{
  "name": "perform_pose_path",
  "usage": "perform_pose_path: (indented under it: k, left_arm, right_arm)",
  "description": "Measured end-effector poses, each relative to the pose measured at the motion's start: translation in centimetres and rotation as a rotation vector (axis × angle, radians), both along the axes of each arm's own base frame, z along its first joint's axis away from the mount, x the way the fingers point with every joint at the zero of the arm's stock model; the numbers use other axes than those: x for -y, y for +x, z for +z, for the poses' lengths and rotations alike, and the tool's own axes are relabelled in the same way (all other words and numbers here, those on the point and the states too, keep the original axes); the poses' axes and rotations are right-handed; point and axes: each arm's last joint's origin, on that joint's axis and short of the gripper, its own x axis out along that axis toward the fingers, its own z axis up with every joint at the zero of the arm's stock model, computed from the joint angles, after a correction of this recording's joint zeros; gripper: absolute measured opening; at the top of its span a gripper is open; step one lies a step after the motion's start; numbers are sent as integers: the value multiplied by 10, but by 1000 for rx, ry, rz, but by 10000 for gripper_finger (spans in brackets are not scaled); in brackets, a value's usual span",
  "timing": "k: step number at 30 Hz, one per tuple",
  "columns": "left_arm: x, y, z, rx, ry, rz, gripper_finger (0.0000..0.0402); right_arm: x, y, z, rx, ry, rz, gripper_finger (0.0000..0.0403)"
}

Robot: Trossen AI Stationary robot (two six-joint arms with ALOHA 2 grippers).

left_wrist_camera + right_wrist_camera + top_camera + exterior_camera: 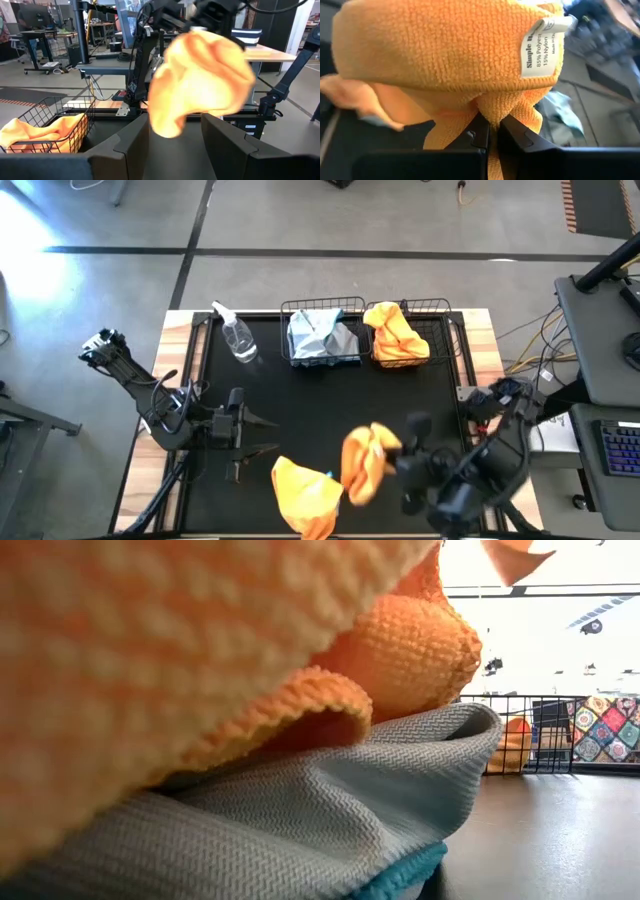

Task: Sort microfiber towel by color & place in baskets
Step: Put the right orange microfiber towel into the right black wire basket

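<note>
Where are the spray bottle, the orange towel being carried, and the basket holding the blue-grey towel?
spray bottle point(238, 337), high view, clear body.
carried orange towel point(364, 460), high view, hanging folds.
basket with blue-grey towel point(286, 312), high view, wire rim.

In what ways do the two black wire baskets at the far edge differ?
The left black wire-mesh basket holds pale blue-grey microfiber towels; the right black wire-mesh basket holds a bright orange microfiber towel. The left one stands next to the clear spray bottle. Both look alike in shape.

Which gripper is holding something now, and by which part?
The right gripper pinches a bunched fold of an orange microfiber towel; the left gripper is open and empty.
</note>
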Motion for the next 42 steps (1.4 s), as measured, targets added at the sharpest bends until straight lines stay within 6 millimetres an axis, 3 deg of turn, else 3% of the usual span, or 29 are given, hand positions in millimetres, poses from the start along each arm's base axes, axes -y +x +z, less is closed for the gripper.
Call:
perform_pose_path:
  k: [10,22,32,37,42]
  left_arm:
    - [0,0,0,-2,49,-1,165]
    - [-2,-1,1,-2,123,53,165]
    - [-4,-2,3,1,176,55,165]
    - [-4,-3,3,0,211,53,165]
    - [-6,-3,4,-5,251,96,165]
  right_arm:
    - [80,14,29,134,7,-305,13]
    - [192,10,54,172,-60,-627,13]
    - [284,-27,66,198,-86,-989,13]
    - [312,-45,69,213,-90,-1132,13]
    - [332,-51,67,185,-112,-1219,13]
